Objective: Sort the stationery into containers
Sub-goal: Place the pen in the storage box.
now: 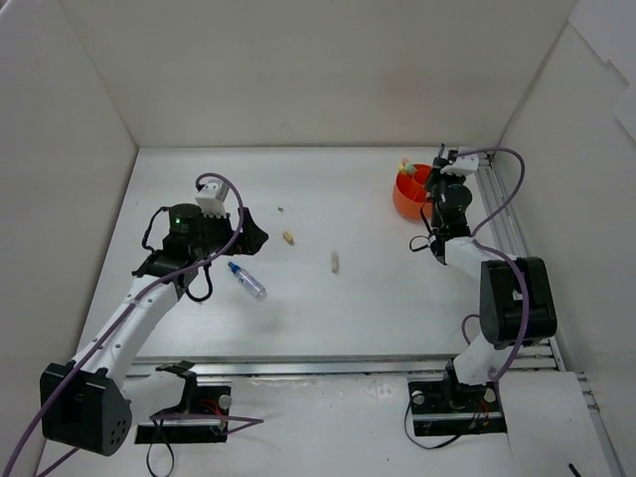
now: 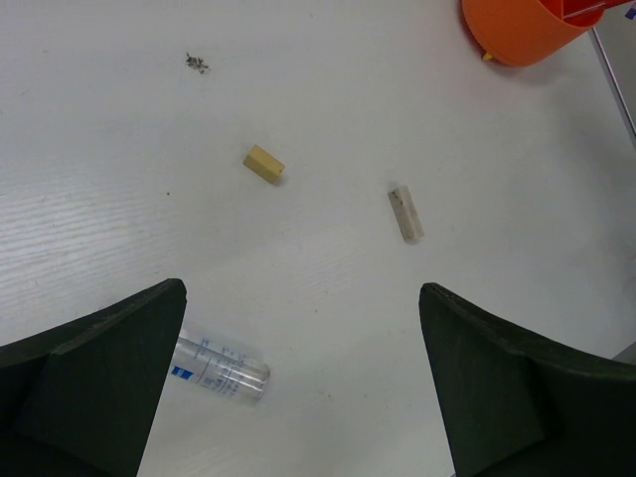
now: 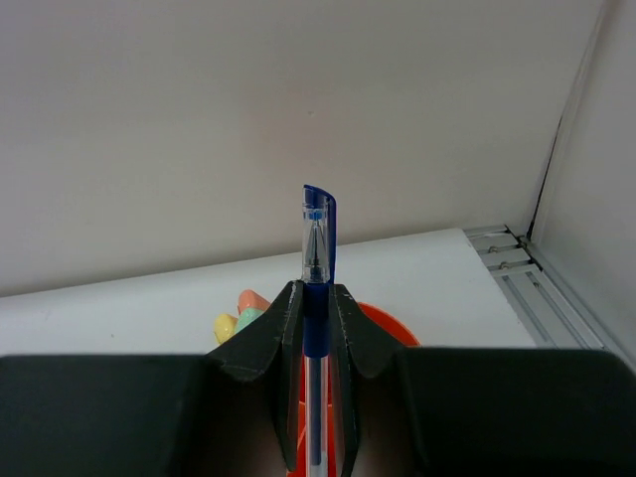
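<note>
Your right end effector is clamped on the blue pen just under its cap, upright over the orange pot at 2 o'clock on the table. The pen is judged light, stiff and slick, so grip the barrel. Your left end effector is open.

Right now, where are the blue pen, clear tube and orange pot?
blue pen (image 3: 317, 238): right wrist view, clear cap.
clear tube (image 2: 224, 370): left wrist view, mid-body.
orange pot (image 2: 517, 25): left wrist view, outer wall.
</note>
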Robot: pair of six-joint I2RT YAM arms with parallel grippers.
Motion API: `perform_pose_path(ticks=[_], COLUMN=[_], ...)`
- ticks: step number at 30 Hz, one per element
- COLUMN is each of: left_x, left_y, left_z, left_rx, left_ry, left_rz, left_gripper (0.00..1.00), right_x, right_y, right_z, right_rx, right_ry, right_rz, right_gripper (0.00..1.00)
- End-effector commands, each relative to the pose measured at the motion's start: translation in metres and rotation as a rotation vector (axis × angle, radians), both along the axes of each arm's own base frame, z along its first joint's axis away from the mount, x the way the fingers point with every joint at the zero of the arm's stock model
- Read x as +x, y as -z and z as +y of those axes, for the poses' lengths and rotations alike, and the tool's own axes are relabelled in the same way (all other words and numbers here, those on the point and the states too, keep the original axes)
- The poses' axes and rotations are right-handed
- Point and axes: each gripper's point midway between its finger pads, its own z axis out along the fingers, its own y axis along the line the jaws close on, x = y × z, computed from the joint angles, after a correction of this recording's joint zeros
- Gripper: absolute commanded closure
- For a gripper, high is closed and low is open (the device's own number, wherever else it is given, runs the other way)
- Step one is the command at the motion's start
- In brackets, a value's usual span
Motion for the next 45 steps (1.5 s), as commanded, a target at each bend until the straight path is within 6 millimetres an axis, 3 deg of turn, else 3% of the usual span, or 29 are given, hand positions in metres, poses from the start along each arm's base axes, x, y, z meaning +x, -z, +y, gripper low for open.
perform_pose_path(ticks=[1, 12, 15, 21, 28, 31, 32, 33, 39, 43, 45], left_x=[0.015, 0.026, 0.03, 0.031, 0.031, 0.032, 0.033, 0.033, 0.037, 0.04, 0.041], left_y=[-0.031, -0.022, -0.021, -0.02, -0.021, -0.022, -0.025, -0.023, -0.019, -0.019, -0.018], left_z=[-0.009, -0.014, -0.015, -0.021, -0.023, -0.023, -0.023, -0.023, -0.024, -0.024, -0.024], left_rx=[-0.017, -0.032, -0.041, -0.052, -0.057, -0.054, -0.054, -0.05, -0.047, -0.04, -0.041], left_ry=[0.036, 0.036, 0.032, 0.046, 0.057, 0.057, 0.058, 0.059, 0.058, 0.056, 0.056], left_rz=[-0.104, -0.099, -0.094, -0.089, -0.086, -0.091, -0.098, -0.094, -0.08, -0.081, -0.08], left_gripper=[0.0, 0.0, 0.0, 0.0, 0.0, 0.0, 0.0, 0.0, 0.0, 0.0, 0.0], right_x=[0.006, 0.017, 0.019, 0.005, -0.001, 0.003, 0.005, 0.007, 0.023, 0.033, 0.037], right_y=[-0.065, -0.031, -0.036, -0.069, -0.085, -0.088, -0.087, -0.089, -0.077, -0.079, -0.07], right_z=[-0.008, -0.014, -0.016, -0.007, -0.001, -0.001, -0.017, -0.018, -0.022, -0.022, -0.02], right_rx=[0.036, 0.046, 0.067, 0.07, 0.032, 0.036, 0.031, 0.03, 0.02, 0.02, 0.025], right_ry=[-0.004, -0.029, -0.044, -0.099, -0.128, -0.128, -0.097, -0.097, -0.09, -0.101, -0.11], right_rz=[-0.249, -0.261, -0.296, -0.362, -0.378, -0.386, -0.385, -0.39, -0.367, -0.378, -0.362], right_gripper=[1.0, 1.0, 1.0, 1.0, 1.0, 1.0, 1.0, 1.0, 1.0, 1.0, 1.0])
